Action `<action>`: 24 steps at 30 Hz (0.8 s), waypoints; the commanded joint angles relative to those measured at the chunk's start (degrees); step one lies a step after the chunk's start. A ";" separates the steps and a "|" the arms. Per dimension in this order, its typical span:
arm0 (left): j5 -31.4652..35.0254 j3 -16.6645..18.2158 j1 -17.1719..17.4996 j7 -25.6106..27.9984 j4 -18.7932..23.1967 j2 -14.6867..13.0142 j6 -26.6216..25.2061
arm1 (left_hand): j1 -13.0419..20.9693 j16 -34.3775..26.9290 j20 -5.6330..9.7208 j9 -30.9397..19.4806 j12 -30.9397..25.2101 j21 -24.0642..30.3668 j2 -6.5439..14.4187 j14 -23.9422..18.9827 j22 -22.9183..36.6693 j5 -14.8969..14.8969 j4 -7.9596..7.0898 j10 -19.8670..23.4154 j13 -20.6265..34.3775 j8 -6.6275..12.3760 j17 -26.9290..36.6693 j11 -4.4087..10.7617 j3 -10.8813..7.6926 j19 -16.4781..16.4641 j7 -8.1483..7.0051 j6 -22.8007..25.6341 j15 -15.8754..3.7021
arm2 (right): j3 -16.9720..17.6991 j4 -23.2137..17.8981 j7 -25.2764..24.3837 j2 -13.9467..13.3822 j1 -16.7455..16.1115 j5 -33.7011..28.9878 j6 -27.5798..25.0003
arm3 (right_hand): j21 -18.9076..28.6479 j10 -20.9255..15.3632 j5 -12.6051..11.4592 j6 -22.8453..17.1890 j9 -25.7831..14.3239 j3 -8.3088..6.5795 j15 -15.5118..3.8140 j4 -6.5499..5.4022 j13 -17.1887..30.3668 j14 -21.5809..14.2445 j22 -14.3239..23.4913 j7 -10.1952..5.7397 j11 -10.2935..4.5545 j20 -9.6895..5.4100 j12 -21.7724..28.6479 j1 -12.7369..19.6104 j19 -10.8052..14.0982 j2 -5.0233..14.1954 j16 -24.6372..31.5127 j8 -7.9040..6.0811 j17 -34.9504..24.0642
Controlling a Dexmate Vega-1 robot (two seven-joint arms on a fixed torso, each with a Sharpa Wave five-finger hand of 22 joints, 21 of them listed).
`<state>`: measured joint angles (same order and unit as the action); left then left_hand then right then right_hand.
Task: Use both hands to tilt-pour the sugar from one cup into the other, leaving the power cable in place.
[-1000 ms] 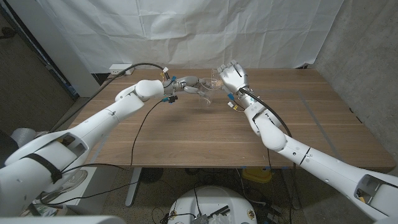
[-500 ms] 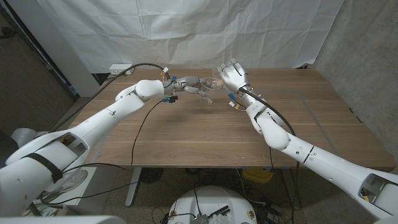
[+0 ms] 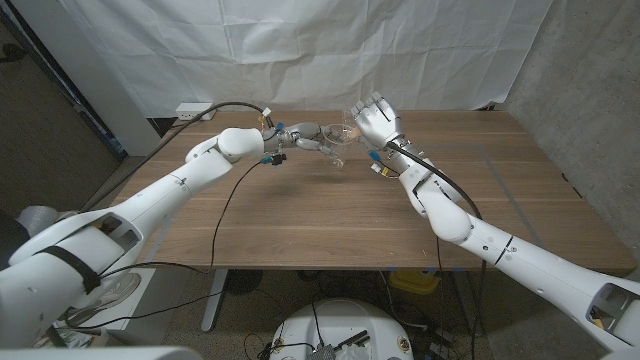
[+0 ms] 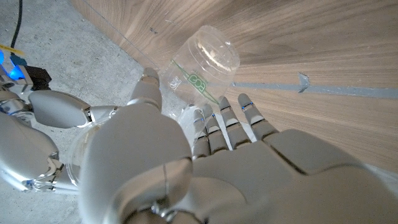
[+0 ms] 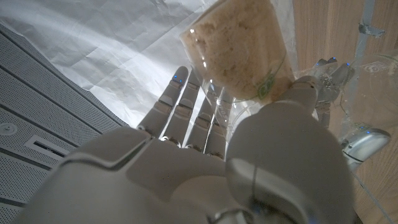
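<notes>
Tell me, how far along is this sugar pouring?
Done: both cups are picked up and brought together over the far side of the table. In hand: the right hand holds the sugar cup, still nearly full; the left hand holds the clear cup, with a little sugar at its bottom. Left: tipping the sugar across; only a little seems poured yet.

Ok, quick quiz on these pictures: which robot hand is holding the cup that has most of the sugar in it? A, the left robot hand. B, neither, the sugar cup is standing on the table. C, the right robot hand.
C: the right wrist view shows the right robot hand gripping the clear cup full of brown sugar, while the left robot hand holds a clear cup with a little sugar in it.
</notes>
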<state>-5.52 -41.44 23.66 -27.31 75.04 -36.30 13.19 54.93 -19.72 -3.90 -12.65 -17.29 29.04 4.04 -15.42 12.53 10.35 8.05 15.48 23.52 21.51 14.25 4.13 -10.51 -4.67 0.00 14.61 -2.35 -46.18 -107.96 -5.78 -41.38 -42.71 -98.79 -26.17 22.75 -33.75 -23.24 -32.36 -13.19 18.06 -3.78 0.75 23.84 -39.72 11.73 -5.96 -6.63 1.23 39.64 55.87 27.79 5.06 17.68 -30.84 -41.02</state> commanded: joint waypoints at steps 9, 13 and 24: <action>-0.53 0.13 0.23 -0.26 0.65 -0.27 -1.11 | -0.21 0.03 -0.15 -0.11 0.08 0.17 0.25 0.42 -0.04 0.02 -0.27 -0.06 0.26 -0.33 0.36 -0.22 0.36 0.44 0.13 -0.16 -1.01 | 1.19 -1.19 2.54 -0.61 0.06 -3.64 2.62 | 0.14 -0.17 -0.29 -2.02 -0.05 0.32 -8.41 -0.35 0.11 -0.01 -0.01 -1.86 -0.51 -0.42 0.08 0.42 -0.16 0.39 -0.58 -0.39 -0.32; -0.57 0.08 0.14 -0.32 0.45 -0.14 -0.96 | -0.27 -0.08 -0.08 -0.08 -0.03 0.21 0.21 0.11 -0.05 0.03 -0.25 0.16 0.25 -0.31 0.36 -0.12 0.41 0.44 0.30 0.21 -1.03 | 1.54 -1.57 2.86 -0.99 0.22 -3.38 3.45 | 0.12 0.12 -0.26 -2.01 -0.04 0.35 -8.42 -0.47 0.18 0.24 -0.01 -2.02 -0.40 -0.54 -0.02 0.32 -0.22 0.41 -0.86 -0.41 -0.36; -1.12 -0.13 -0.36 -0.89 -0.86 0.65 -0.36 | -0.37 -0.14 -0.10 -0.02 -0.23 0.32 0.26 -0.04 -0.04 0.07 -0.22 0.57 0.24 -0.46 0.37 -0.12 0.45 0.45 0.42 0.55 -1.11 | -0.26 -1.16 7.26 -0.99 2.29 -9.18 6.69 | -0.10 0.30 -0.16 -2.22 -0.02 0.46 -8.39 -0.70 0.29 0.35 -0.02 -2.44 -0.67 -0.71 -0.15 0.11 -0.85 0.20 -1.30 -0.54 -0.57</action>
<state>-6.17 -41.38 23.76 -27.77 75.18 -36.22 12.37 54.68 -19.67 -4.00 -12.50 -17.29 29.04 4.26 -14.82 12.53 10.35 7.82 15.50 23.51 21.14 14.52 4.12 -10.28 -4.16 0.23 14.84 -2.35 -44.99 -109.41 -1.90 -42.30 -42.24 -103.14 -22.43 22.75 -33.78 -23.24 -32.44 -12.89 18.34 -3.78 0.37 23.84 -39.72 11.74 -6.04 -7.10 0.61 39.63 56.00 27.16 5.11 16.51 -31.00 -41.28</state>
